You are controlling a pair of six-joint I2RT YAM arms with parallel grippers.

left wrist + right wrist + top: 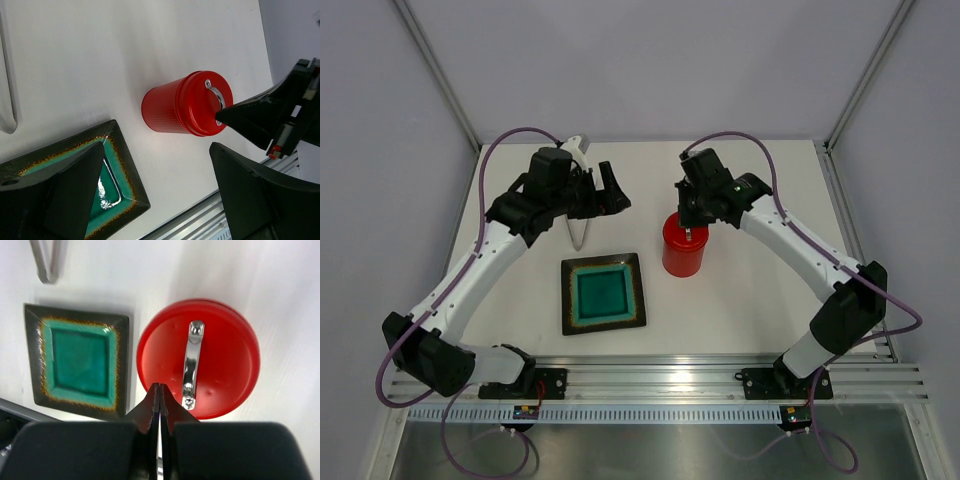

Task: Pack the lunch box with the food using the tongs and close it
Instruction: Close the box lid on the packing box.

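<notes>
Right end effector [159,399] pinched fully shut, two dark tapered fingers pressed flat together, nothing between them. Tip at the near rim of the lid [200,357], just beside the lower screw of the handle [192,360]; apparently touching in the left wrist view, though contact hard to confirm. Left end effector [601,192] spread wide, gripping nothing, up above the desk [740,290] beyond the plate [570,300], apart from the other things. Broad matte black fingers [75,190] at either side of the left wrist view.

Lunch box [682,258] upright on the desk, just right of the plate, lid seated on top. Red cylinder, fine vertical ribbing on the wall. Smooth glossy round lid in matching red. Curved polished metal handle, fixed by two small screws. Tongs [579,232] flat on the desk beyond the plate, partly under the left arm: slim silver arms joined in a narrow V. Square plate, dark rim, speckled orange-brown border, shiny teal centre. Desk plain, white, smooth.
</notes>
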